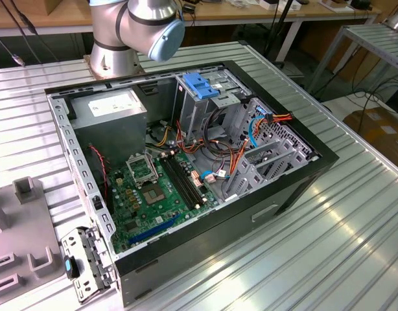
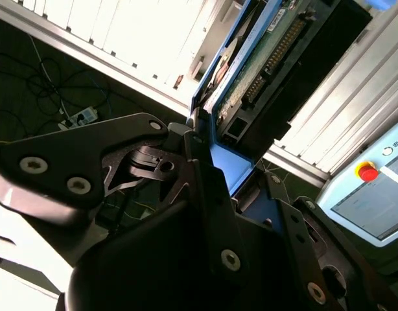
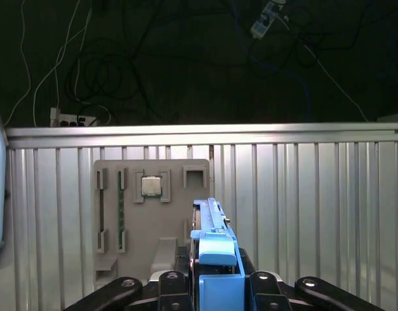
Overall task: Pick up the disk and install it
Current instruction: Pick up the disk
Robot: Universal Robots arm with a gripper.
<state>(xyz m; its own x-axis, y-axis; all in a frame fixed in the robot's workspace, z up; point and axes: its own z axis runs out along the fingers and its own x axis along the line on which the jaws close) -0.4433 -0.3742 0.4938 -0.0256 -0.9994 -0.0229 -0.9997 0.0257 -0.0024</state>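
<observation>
In both wrist views the disk (image 3: 214,227) (image 2: 264,61) is seen edge-on, clamped between the black fingers of my gripper (image 3: 215,288) (image 2: 223,170). Its blue plastic side rail (image 3: 217,253) faces the first wrist camera. In the second wrist view its green circuit-board underside with a connector row shows. The disk hangs in the air above the ribbed metal table (image 3: 316,194). In the exterior view the open computer case (image 1: 303,188) lies on its side, with the metal drive cage and its blue handle (image 1: 202,84) at the back.
A grey fixture plate (image 3: 153,240) (image 1: 24,259) holding a processor chip (image 3: 151,186) and a memory stick (image 3: 120,210) lies on the table under the held disk. The case holds a grey power-supply box (image 1: 115,110), a motherboard (image 1: 153,188) and loose cables. A pendant with a red button (image 2: 367,172) stands nearby.
</observation>
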